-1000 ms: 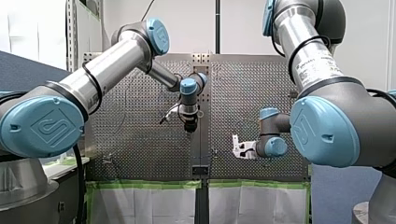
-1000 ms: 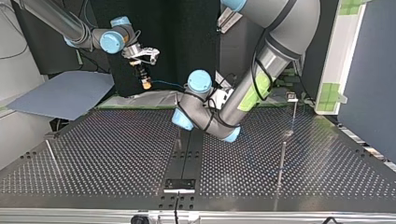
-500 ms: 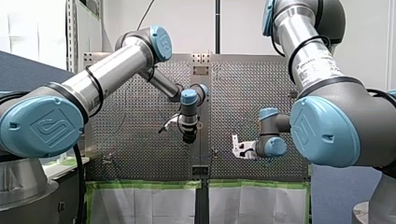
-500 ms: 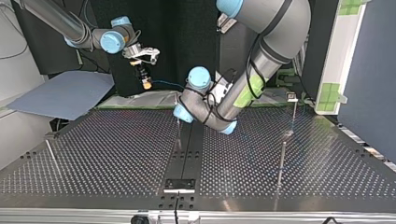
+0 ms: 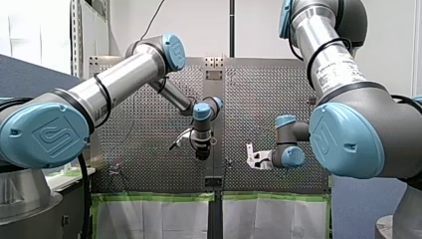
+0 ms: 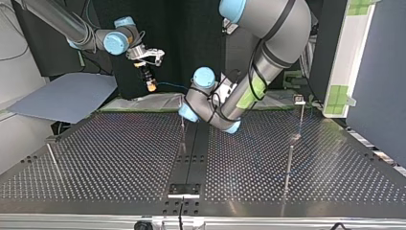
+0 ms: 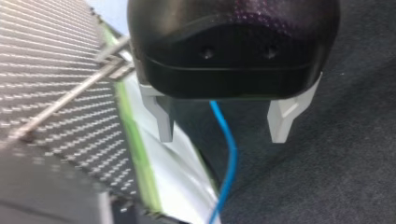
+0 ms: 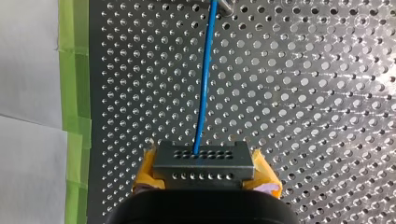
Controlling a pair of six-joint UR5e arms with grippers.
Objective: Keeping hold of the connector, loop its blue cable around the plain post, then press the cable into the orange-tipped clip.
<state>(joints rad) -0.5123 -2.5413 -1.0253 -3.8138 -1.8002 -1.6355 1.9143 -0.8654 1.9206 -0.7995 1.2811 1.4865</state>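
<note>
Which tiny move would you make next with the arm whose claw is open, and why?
Probably my left gripper should advance and close on the blue cable: its fingers stand open, the cable shows in the gap between them ungripped, and my right gripper holds the connector.

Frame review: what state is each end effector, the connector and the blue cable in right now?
right end effector, shut on the connector with its yellow pads.
connector, clamped between the pads.
blue cable, runs straight out of the connector.
left end effector, open, cable seen in its gap, not gripped.
</note>
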